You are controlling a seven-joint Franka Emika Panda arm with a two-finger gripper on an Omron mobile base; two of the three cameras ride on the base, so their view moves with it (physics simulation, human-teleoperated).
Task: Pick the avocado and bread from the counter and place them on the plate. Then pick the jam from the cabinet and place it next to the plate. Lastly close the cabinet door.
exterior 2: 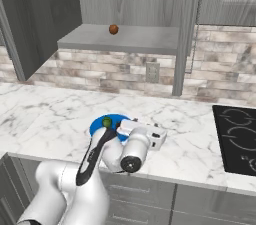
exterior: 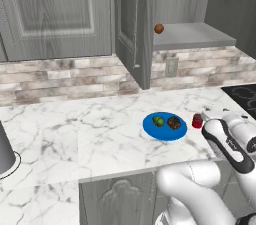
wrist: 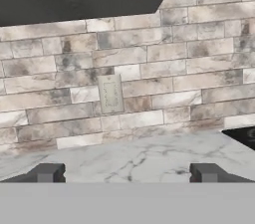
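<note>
The blue plate (exterior: 165, 131) lies on the white marble counter (exterior: 75, 134) with the green avocado (exterior: 158, 120) and the dark brown bread (exterior: 174, 122) on it. The red jam (exterior: 197, 120) stands upright on the counter, just off the plate's right rim. My gripper (exterior: 206, 116) hovers right beside the jar, a little above the counter. In the hand view my gripper (wrist: 127, 173) is open with nothing between its fingertips (wrist: 47, 172), and it faces the brick wall. The cabinet door (exterior: 134, 24) stands open. My arm hides part of the plate (exterior 2: 97, 126), while the avocado (exterior 2: 106, 121) shows.
An orange-brown ball (exterior: 159, 28) sits on the cabinet shelf (exterior: 192, 36). A wall outlet (wrist: 110, 93) is straight ahead of the hand. A black cooktop (exterior 2: 240, 139) lies at the right. A dark rounded object (exterior: 5, 151) stands at the far left.
</note>
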